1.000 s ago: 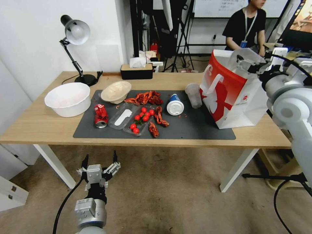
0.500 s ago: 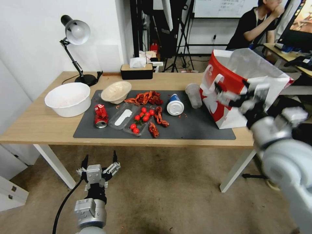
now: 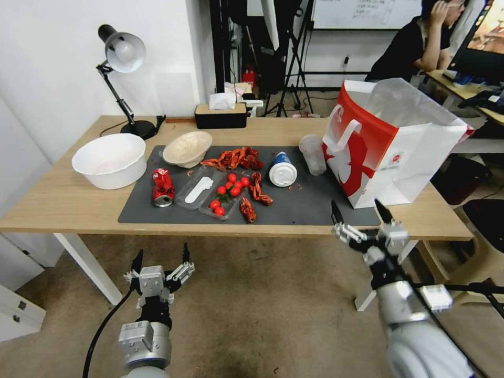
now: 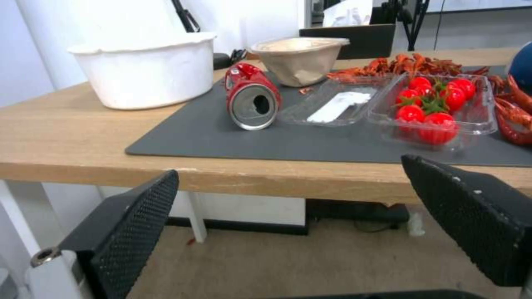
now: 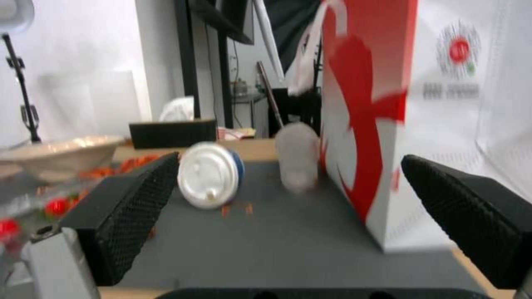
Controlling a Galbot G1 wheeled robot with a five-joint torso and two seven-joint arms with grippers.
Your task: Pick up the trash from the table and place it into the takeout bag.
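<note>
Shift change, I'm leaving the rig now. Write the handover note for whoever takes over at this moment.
Left gripper: open, empty, parked low in front of the table's near edge.
Right gripper: open, empty, at the near edge, just short of the takeout bag.
On the dark mat: crushed red can, beige bowl, white blue-labelled cup on its side, clear cup beside the bag, plus a clear tray of tomatoes and red shell scraps.
Done: nothing visibly bagged; the bag's inside is hidden.
Left: every piece listed.

both grippers, left [image 3: 160,256] and right [image 3: 361,212], hang spread, empty.
</note>
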